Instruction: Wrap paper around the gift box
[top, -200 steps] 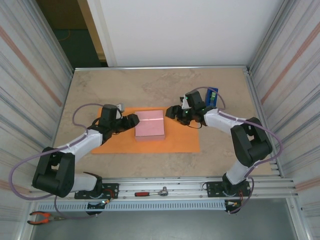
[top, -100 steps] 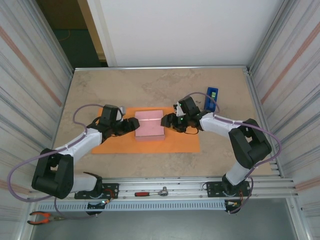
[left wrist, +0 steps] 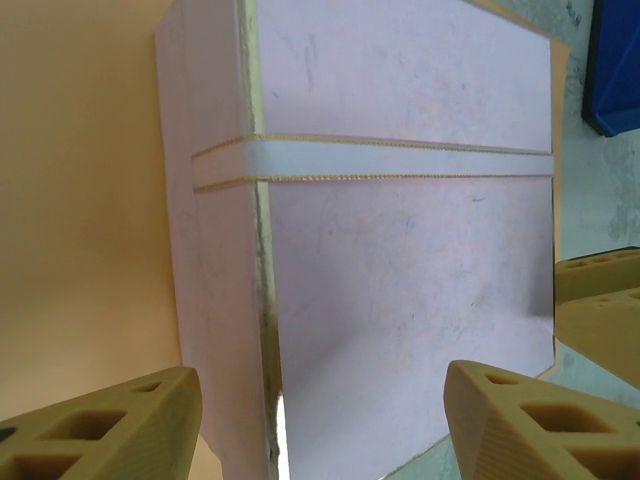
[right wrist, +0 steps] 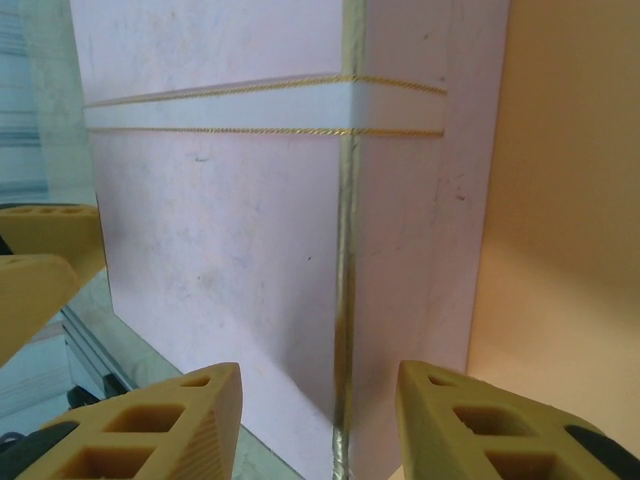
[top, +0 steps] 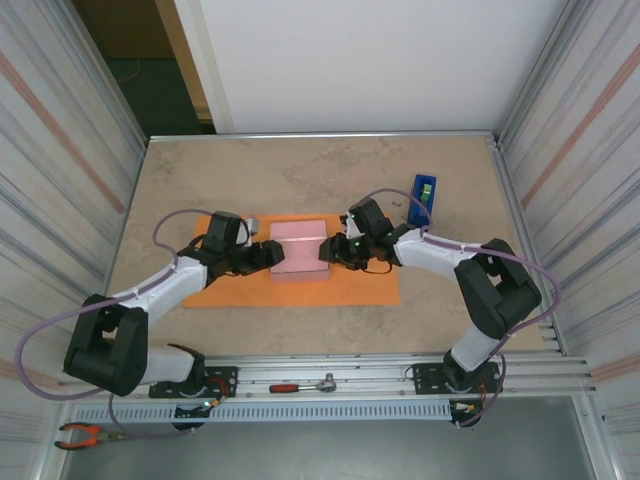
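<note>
2 grippers close in on the pink gift box from opposite sides, having slid inward over the orange paper in the last second. The left gripper now sits just beside the box's left wall with its fingers spread wide, while the right gripper has reached the right wall and narrowed, its fingers still parted and clamped on nothing. The box rests toward the middle of the paper, which lies flat and unfolded on the beige table, so wrapping looks not yet begun and the arms seem set on positioning the box first.
</note>
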Tool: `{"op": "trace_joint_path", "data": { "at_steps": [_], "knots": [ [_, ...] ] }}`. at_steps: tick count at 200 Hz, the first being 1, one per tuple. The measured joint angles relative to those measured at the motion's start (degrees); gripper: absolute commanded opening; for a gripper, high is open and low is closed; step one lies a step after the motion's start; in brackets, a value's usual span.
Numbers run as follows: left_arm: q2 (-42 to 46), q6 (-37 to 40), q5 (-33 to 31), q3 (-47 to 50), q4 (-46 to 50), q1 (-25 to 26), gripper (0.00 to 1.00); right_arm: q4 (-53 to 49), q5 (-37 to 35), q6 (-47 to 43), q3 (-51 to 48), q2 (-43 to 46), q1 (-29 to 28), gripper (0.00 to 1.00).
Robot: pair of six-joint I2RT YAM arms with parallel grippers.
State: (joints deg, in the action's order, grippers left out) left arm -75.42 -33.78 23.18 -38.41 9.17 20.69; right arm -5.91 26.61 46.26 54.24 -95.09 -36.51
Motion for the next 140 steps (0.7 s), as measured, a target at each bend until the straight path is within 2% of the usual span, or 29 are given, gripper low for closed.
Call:
{"op": "trace_joint_path", "data": {
  "at_steps": [55,104,140],
  "knots": [
    [-0.2,0.2,0.4,0.0,-0.2,0.1,0.65,-0.1,0.0,0.9,0.0,2.4,-0.8,0.39],
    [-0.6,0.2,0.4,0.0,-0.5,0.1,0.65,-0.8,-1.1,1.1,-0.2,3.5,-0.5,0.51],
    [-0.1,0.2,0.2,0.0,-0.4,0.1,0.67,-4.1,-4.8,0.7,-3.7,9.0,2.6,0.59]
  ]
}}
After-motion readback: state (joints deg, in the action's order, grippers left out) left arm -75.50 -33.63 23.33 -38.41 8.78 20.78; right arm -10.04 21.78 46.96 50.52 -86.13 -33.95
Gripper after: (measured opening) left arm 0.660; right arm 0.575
